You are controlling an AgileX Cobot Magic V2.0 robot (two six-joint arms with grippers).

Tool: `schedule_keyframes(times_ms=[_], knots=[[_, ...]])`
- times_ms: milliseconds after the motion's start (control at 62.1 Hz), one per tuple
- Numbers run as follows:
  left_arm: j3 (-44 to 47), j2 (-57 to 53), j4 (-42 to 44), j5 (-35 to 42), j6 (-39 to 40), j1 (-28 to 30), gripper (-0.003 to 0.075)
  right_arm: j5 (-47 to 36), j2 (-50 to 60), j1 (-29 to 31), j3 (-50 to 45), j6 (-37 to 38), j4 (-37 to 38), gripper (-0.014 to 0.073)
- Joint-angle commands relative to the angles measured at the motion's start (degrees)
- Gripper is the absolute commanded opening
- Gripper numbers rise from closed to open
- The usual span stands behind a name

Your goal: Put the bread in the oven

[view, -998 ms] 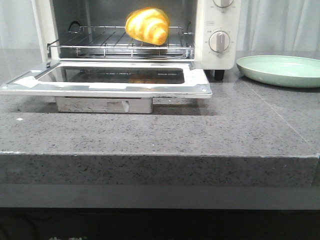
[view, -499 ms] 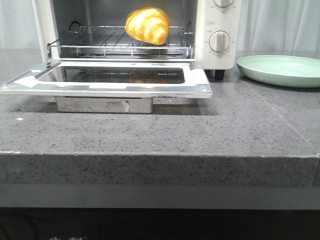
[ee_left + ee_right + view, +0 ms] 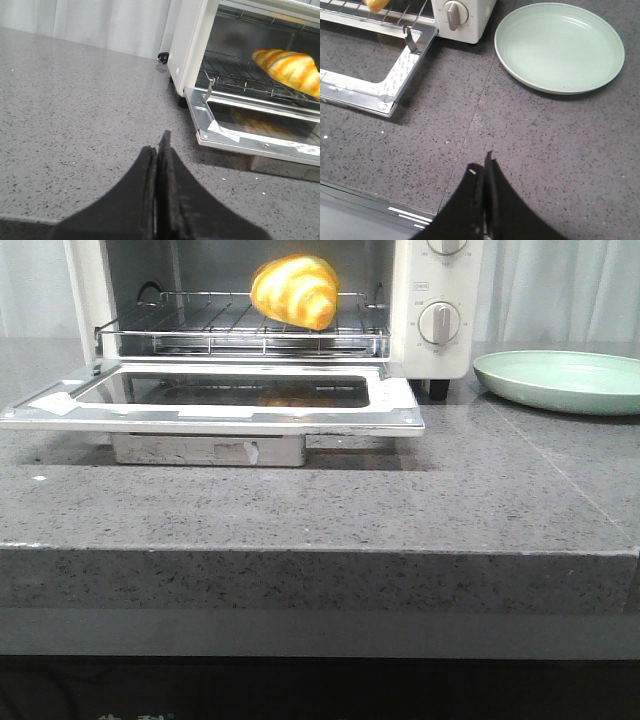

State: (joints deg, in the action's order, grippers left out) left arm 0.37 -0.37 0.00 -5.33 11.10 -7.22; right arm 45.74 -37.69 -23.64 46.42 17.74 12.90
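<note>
The glossy golden bread (image 3: 294, 290), croissant-shaped with pale stripes, sits on the wire rack (image 3: 240, 325) inside the white oven (image 3: 425, 310), so the placing step looks done and only shutting the lowered glass door (image 3: 215, 400) could remain. Both the left pincer (image 3: 157, 165) and right pincer (image 3: 485, 182) are clenched on nothing, above the speckled grey stone tabletop (image 3: 320, 510). A smooth pale green plate (image 3: 560, 380) lies to the oven's right.

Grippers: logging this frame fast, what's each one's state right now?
Left gripper: closed, holding nothing.
Right gripper: closed, holding nothing.
</note>
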Motion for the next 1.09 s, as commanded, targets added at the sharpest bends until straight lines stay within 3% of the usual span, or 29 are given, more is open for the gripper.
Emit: schedule_keyframes(times_ms=[0, 322, 628, 1079], knots=[[1.4, -1.3, -0.4, 4.8, 0.3, 0.2, -0.0018, -6.7, 4.8, 3.0, -3.0, -0.6, 0.8, -0.0118], [1.4, -1.3, -0.4, 4.8, 0.3, 0.2, -0.0018, -32.1, 29.1, 15.4, -32.9, -0.6, -14.8, -0.0117], [1.4, -1.3, -0.4, 4.8, 0.3, 0.2, -0.0018, -47.6, 39.5, 19.6, -48.3, -0.6, -14.4, -0.0117], [1.4, -1.2, -0.4, 4.8, 0.3, 0.2, -0.0018, -46.2, 39.5, 22.7, -48.1, -0.6, -14.3, -0.0117]])
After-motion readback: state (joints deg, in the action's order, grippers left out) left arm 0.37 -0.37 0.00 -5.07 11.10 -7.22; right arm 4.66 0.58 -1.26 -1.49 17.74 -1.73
